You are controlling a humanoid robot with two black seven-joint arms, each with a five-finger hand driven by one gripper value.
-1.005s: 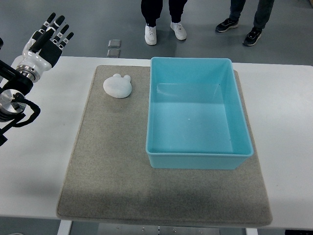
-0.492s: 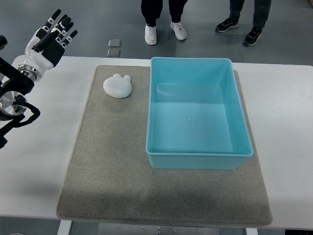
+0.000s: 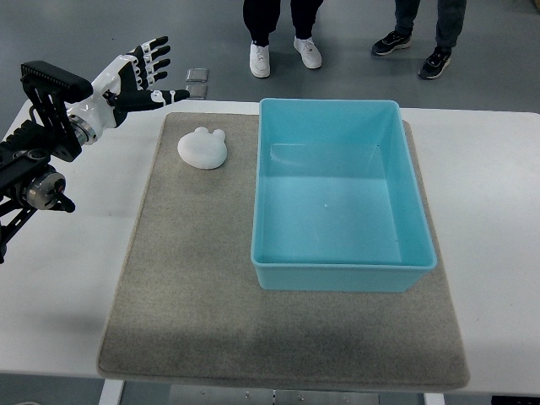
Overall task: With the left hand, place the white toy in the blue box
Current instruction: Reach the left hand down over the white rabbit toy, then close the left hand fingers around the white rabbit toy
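The white toy [image 3: 203, 148], a rounded figure with two small ears, lies on the grey mat [image 3: 186, 278] near its far left corner. The blue box [image 3: 337, 196] stands open and empty on the mat to the toy's right. My left hand [image 3: 148, 74] hovers over the table's far left edge, up and left of the toy, fingers spread and holding nothing. It is apart from the toy. My right arm is out of view.
The white table [image 3: 67, 278] carries the mat. My left arm's black joints [image 3: 38, 169] sit over the table's left side. Two persons' feet [image 3: 283, 55] stand on the floor beyond the far edge. Two small metal floor plates [image 3: 197, 82] lie there too.
My left hand has swung right and turned towards the toy, its fingers still spread. The forearm has come further in over the table. The toy and box have not moved.
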